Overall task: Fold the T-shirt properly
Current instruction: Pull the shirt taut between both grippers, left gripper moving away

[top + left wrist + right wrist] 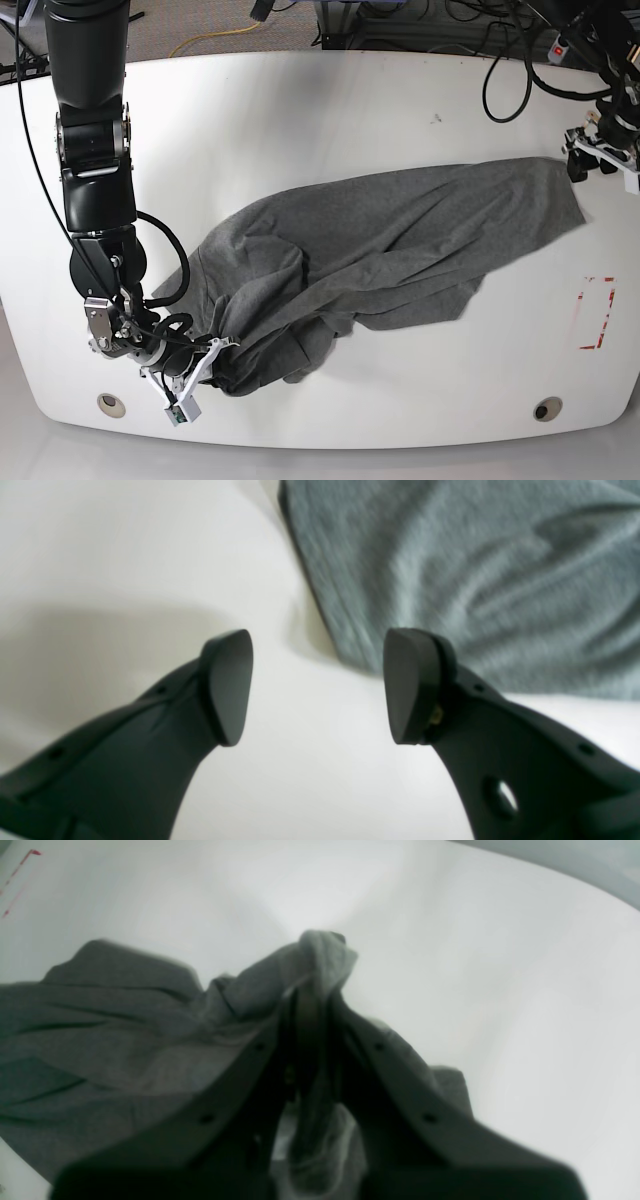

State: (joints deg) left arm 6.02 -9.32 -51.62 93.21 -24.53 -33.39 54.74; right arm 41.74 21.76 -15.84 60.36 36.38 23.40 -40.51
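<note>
The grey T-shirt [390, 250] lies crumpled across the white table [300, 110], stretching from the near left to the far right. My right gripper [222, 352], at the left of the base view, is shut on a bunched fold of the T-shirt [320, 960] at its near-left end. My left gripper [600, 160], at the right of the base view, is open and empty just off the shirt's far-right corner. In the left wrist view the left gripper [317, 685] hangs over bare table with the shirt's edge [450, 580] just beyond the fingertips.
A red rectangle mark [597, 312] sits on the table near the right edge. Two round holes [546, 408] lie along the front edge. Cables [510, 60] run behind the table's far side.
</note>
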